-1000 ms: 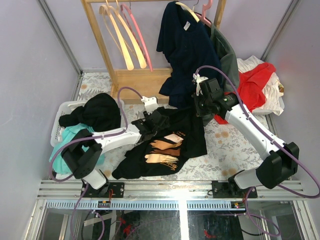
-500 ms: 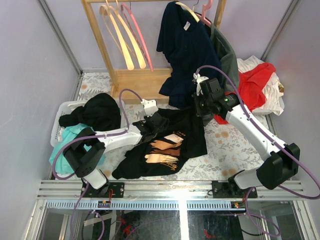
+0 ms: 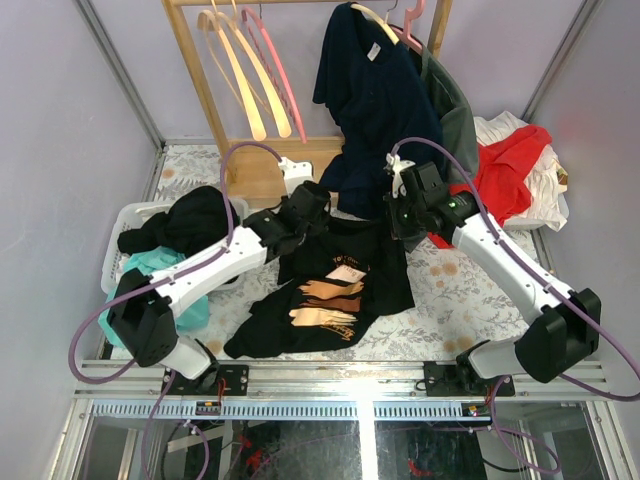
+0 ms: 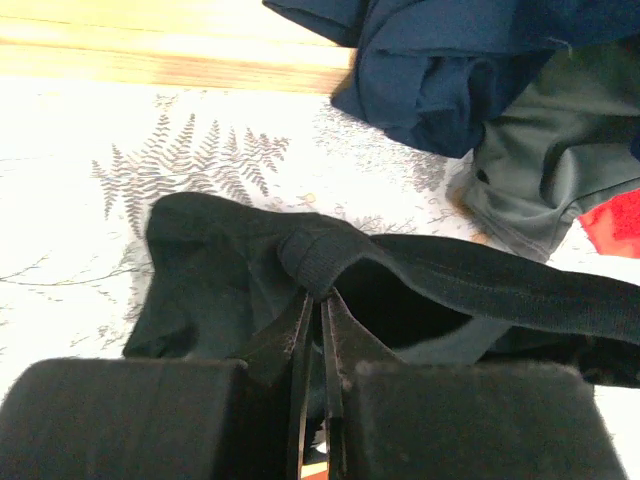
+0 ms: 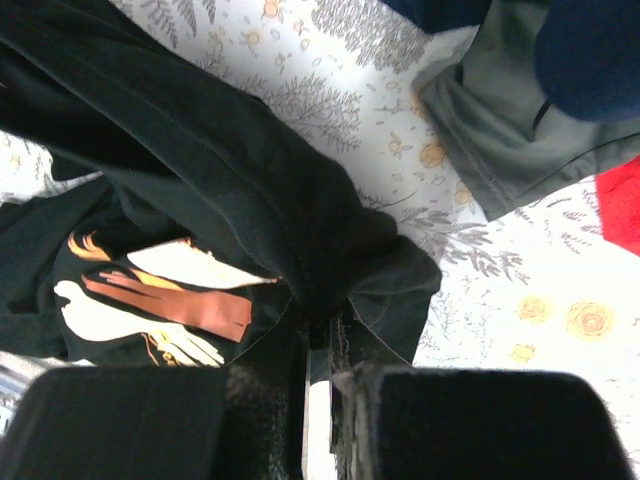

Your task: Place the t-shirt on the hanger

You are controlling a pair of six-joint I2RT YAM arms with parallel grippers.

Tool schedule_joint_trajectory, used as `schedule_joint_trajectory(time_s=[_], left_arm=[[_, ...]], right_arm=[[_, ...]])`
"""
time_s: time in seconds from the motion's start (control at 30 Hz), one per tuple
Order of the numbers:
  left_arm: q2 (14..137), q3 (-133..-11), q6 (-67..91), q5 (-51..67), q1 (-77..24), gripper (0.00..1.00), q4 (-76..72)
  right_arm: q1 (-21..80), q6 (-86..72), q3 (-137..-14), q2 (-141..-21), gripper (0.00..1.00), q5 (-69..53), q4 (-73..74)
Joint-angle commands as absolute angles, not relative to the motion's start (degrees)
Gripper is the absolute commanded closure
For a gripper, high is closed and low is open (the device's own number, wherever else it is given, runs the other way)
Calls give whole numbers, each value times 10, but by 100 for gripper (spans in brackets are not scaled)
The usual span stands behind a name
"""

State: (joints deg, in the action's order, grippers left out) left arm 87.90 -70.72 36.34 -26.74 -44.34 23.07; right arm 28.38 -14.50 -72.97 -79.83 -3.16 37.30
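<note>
Moved since the earlier frame: left arm now reaches farther from its base and stands higher, its gripper carried toward the wooden rack with the black cloth drawn up after it. Right arm nearly unchanged.

Top external view:
- t-shirt (image 3: 385, 275), black, tan print upward, lying on the patterned table (image 3: 455, 300) between the arms; its far edge is raised at two points.
- left gripper (image 3: 318, 212) at the far left corner of that edge; right gripper (image 3: 403, 222) at the far right corner.
- hanger (image 3: 272, 70), pink, hung on the wooden rack (image 3: 200, 75) beside two cream hangers (image 3: 240, 80), well apart from the shirt.
- navy t-shirt (image 3: 375, 95) hanging on the rack, red garment (image 3: 510, 170) on the table at far right.

Left wrist view:
- left gripper (image 4: 318, 312), jaws closed on the ribbed band of the t-shirt (image 4: 220, 255); cloth stretches off to the right.
- navy t-shirt (image 4: 450, 60) and a grey garment (image 4: 550, 170) beyond.

Right wrist view:
- right gripper (image 5: 325, 338), jaws pinched shut on a fold of the t-shirt (image 5: 230, 170); print visible at lower left.
- grey garment (image 5: 510, 130) at upper right.
</note>
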Motion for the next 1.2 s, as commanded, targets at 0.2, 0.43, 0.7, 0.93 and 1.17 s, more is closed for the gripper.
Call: schedule_joint_trajectory(time_s=[0.2, 0.43, 0.7, 0.93, 1.17], left_arm=[[855, -713, 305, -213, -419, 98, 319], [817, -647, 317, -199, -418, 99, 278], [791, -610, 322, -196, -420, 99, 262], [788, -620, 316, -190, -421, 99, 273], [791, -630, 308, -194, -421, 99, 280]], right_arm=[[281, -173, -806, -752, 45, -117, 374], [281, -189, -977, -787, 39, -189, 329], [301, -164, -1143, -921, 37, -197, 212], [340, -125, -1347, -1065, 36, -142, 224], [350, -121, -1446, -1146, 34, -124, 226]])
